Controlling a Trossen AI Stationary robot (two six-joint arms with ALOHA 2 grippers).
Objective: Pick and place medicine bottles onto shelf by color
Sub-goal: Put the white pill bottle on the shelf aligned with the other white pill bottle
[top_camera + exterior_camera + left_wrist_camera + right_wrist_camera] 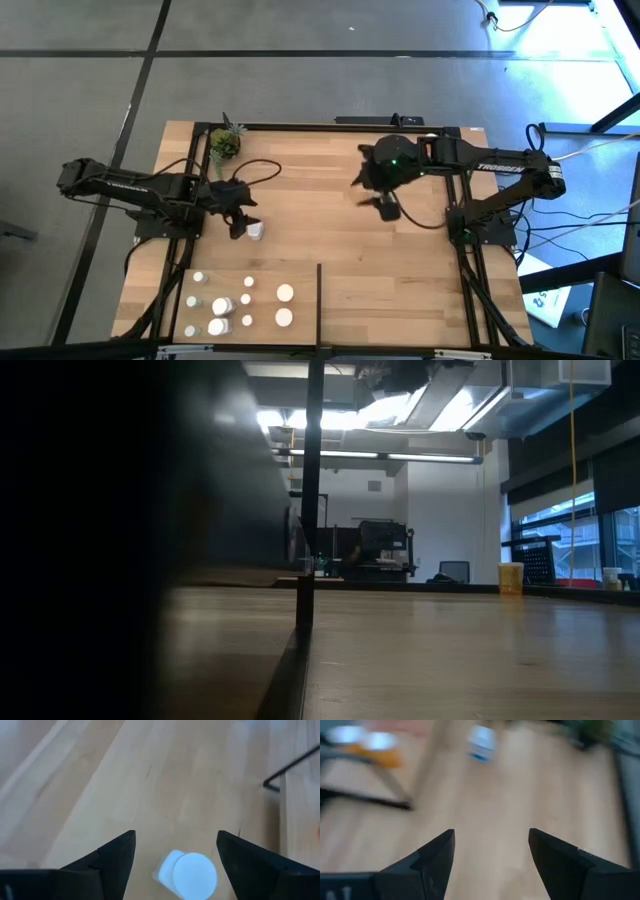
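Grey floor surrounds the light-wood worktop (330, 240). Left of centre in the high view, the left hand (240, 222) stands spread above 1 white bottle (187, 874), not yet clenched. The right hand (385, 205), released, hovers centre-right. Closing off-centre could topple the bottle.

We see one small white bottle (255, 231) with a white cap lying tipped on the light wood tabletop (330, 225), near the left side. More tiny bottles (240, 307) stand in a group at the front left, on the left of the thin black divider strip (318, 303). Most are white, and some look orange.
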